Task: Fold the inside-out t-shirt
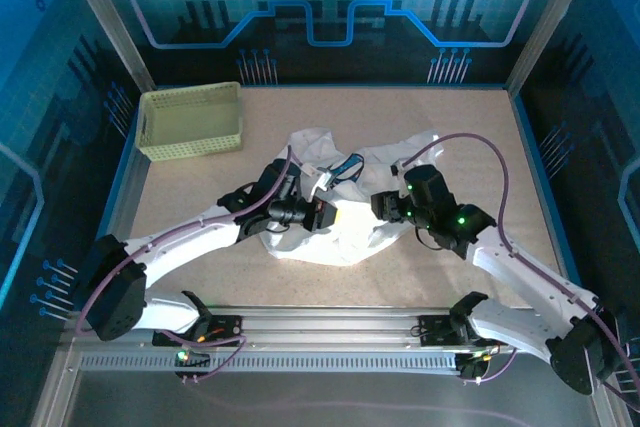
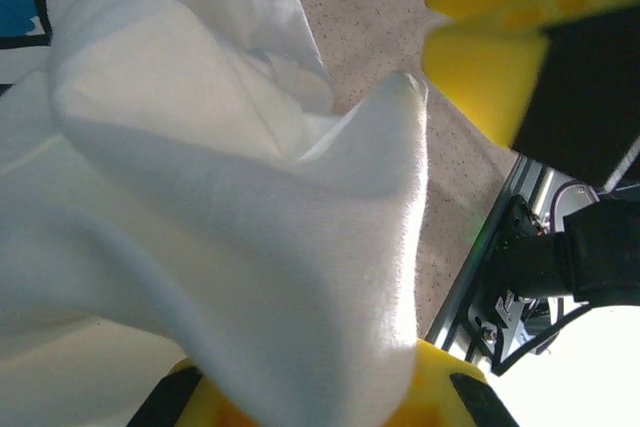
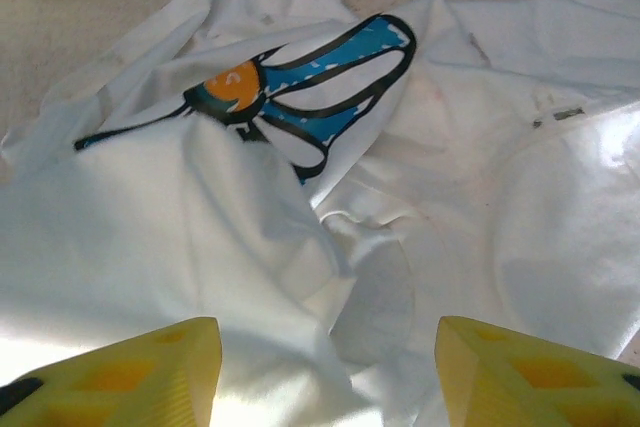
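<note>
**A:** ok what are the two tools actually doing here?

**B:** Left tool (image 1: 338, 215) is clenched on the t-shirt (image 1: 335, 245). In its wrist view the white cloth comes straight out of the yellow fingers (image 2: 440, 392) and stands up in a ridge. That tool sits over the half of the shirt closer to the basket (image 1: 190, 119).

**A:** and the right one?

**B:** Right tool (image 3: 325, 347) is released: fingers spread, nothing pinched between them, just rumpled cloth underneath. It's over the half of the shirt away from the basket.

**A:** where's the shirt overall?

**B:** Bunched in a crumpled heap on the surface (image 1: 450, 117), to the right of the basket and a bit closer to the arm bases than the basket is. It's near the basket but not touching. The blue-and-black print (image 3: 300, 97) with an orange spot faces up, on the basket side of the right tool. A small label (image 3: 560, 115) sits on the side away from the basket.
</note>
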